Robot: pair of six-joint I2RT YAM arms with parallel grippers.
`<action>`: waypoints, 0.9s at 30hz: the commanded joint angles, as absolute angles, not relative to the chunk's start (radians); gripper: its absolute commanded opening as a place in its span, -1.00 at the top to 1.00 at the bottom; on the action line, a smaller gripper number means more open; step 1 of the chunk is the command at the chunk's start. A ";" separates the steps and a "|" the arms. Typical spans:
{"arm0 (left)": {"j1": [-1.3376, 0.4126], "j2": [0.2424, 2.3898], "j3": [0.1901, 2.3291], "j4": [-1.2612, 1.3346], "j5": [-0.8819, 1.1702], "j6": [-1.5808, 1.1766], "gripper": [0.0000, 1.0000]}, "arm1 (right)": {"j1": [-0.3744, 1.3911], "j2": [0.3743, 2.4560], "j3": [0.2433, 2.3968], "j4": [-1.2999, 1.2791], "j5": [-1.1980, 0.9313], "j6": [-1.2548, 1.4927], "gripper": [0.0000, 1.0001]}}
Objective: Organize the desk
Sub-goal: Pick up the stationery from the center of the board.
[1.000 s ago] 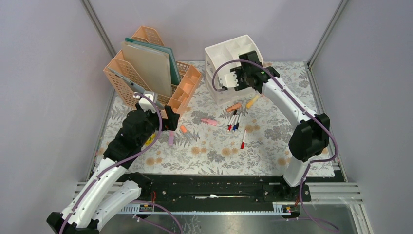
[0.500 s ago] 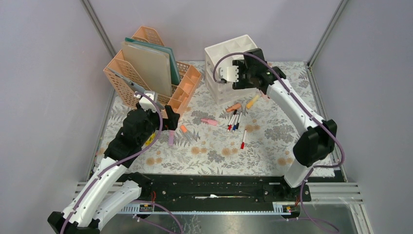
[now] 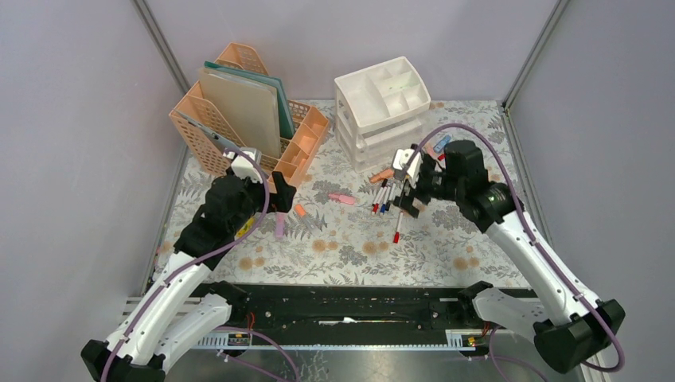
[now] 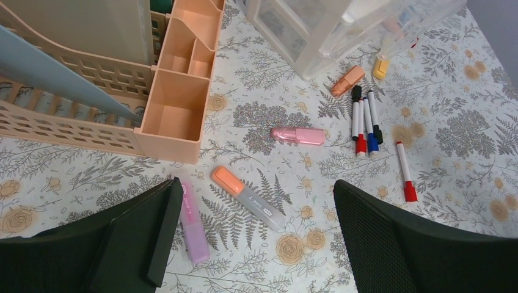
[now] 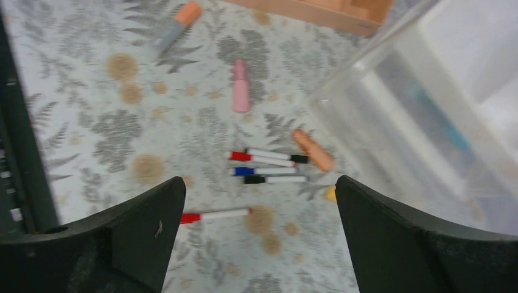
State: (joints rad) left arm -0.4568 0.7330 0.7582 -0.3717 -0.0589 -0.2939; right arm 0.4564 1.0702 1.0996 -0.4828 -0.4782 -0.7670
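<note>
The desk (image 3: 350,247) has a pale cloth with a fern and flower print. On it lie a pink highlighter (image 4: 299,135), an orange-capped grey highlighter (image 4: 247,198), a purple highlighter (image 4: 192,223), an orange highlighter (image 4: 348,80), four markers side by side (image 4: 365,119) and one red-capped marker (image 4: 404,179). My left gripper (image 4: 256,244) is open and empty, above the orange-capped and purple highlighters. My right gripper (image 5: 259,238) is open and empty, above the red-capped marker (image 5: 215,215) and the marker group (image 5: 269,166). It hovers over them in the top view (image 3: 410,195).
A peach file rack (image 3: 239,119) with folders stands at the back left, its small compartments (image 4: 177,110) facing the highlighters. A white three-drawer unit (image 3: 382,107) stands at the back centre. A yellow highlighter (image 4: 381,66) lies at its foot. A black rail (image 3: 342,306) runs along the near edge.
My right arm has drawn back from the top of the drawer unit and come nearer, over the markers. My left arm has hardly moved.
</note>
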 commanded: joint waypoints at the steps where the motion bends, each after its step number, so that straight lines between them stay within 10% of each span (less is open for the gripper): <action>1: -0.445 0.742 0.742 -0.302 -0.015 -0.315 -0.97 | 0.442 1.000 0.971 -0.436 -0.666 -0.602 -0.99; 12: -0.443 0.794 0.636 -0.192 0.076 -0.528 -0.97 | 0.307 0.912 0.844 -0.336 -0.641 -0.456 -0.99; 27: -0.443 0.928 0.547 -0.313 -0.314 -0.778 -0.97 | 0.305 0.911 0.825 -0.333 -0.626 -0.485 -0.99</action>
